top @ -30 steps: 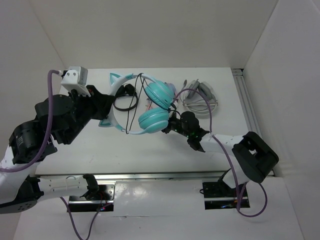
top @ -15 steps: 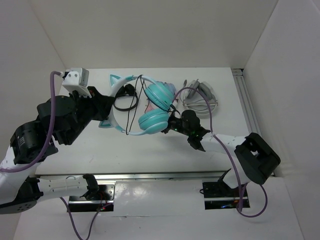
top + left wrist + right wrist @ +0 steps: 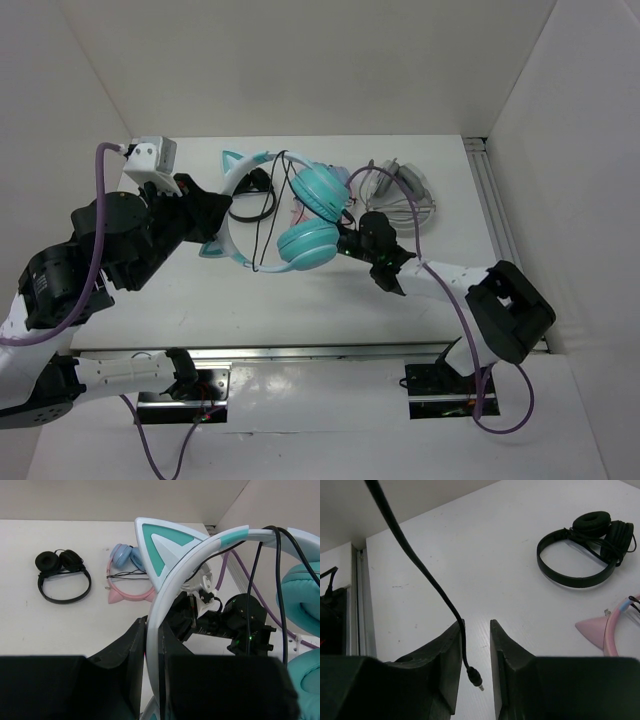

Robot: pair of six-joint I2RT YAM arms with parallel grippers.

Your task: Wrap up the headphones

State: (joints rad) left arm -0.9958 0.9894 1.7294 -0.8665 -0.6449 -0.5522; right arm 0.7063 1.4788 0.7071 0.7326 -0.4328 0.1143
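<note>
The left claw [image 3: 152, 641] is clamped on the headband [image 3: 154, 622] and holds the headphones [image 3: 305, 215] raised at the centre of the top view, presumably to steady them for winding. The right claw [image 3: 476, 630] stands parted. The cable [image 3: 420, 565] and its plug [image 3: 476, 680] hang loose between the jaws, above the counter [image 3: 520, 540]. No brand, label or writing is legible.

2 arms: black joint housings, white links. Left arm [image 3: 110, 240] carries purple cable [image 3: 98, 200]; right arm [image 3: 440, 280] another. White camera block [image 3: 150, 158] at left wrist. Green light [image 3: 248, 639] behind right hand [image 3: 476, 630]. Left hand [image 3: 152, 640] fingers matte black.
</note>
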